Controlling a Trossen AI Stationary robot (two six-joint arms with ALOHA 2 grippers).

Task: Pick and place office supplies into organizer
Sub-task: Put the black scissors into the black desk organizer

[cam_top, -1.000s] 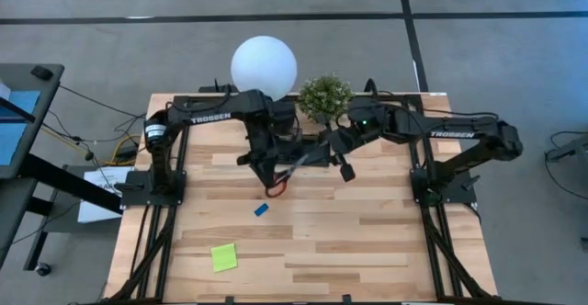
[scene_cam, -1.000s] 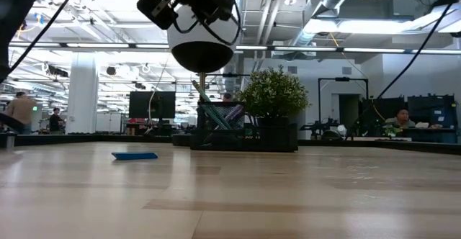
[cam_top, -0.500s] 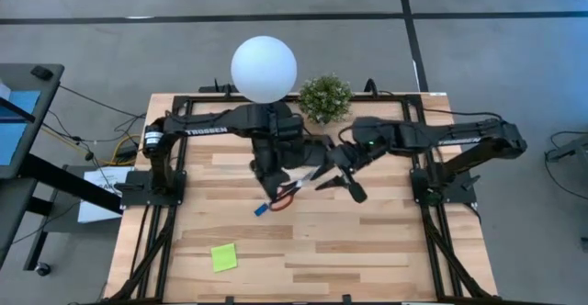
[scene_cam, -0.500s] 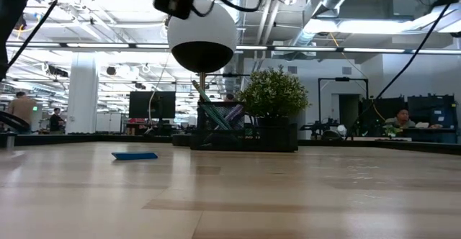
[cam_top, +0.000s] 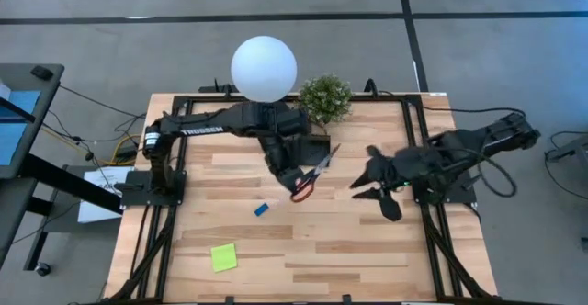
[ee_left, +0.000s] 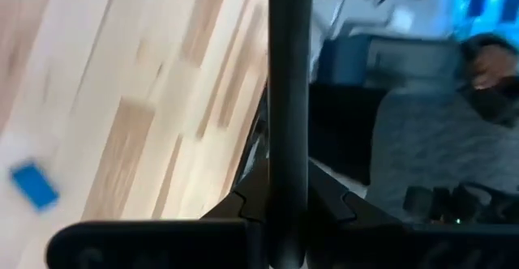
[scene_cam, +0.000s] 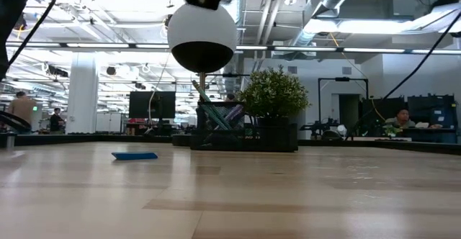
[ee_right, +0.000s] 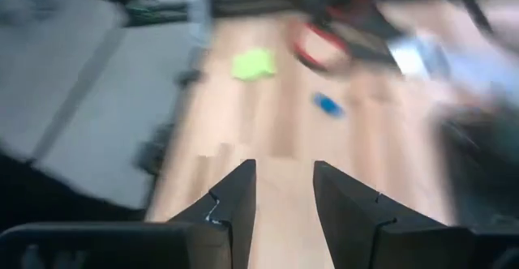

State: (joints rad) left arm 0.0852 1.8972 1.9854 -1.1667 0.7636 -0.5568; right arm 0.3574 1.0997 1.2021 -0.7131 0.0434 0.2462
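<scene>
Now the left gripper [cam_top: 296,174] sits just below the middle of the overhead frame, its fingers clamped on the scissors [cam_top: 310,176], whose red handles hang low while the blades point up and right toward the plant [cam_top: 325,97]. Behind it, the organizer [scene_cam: 243,127] stands beside the plant, under the white globe lamp [cam_top: 264,68], with pens upright inside. At right of centre, the right gripper [cam_top: 374,191] hovers over bare table [cam_top: 367,250] with its two fingers [ee_right: 235,198] apart, holding nothing. Lower down, the blue eraser [cam_top: 261,209] lies just left of centre, and the green sticky pad [cam_top: 223,257] lies well apart, toward the lower left.
</scene>
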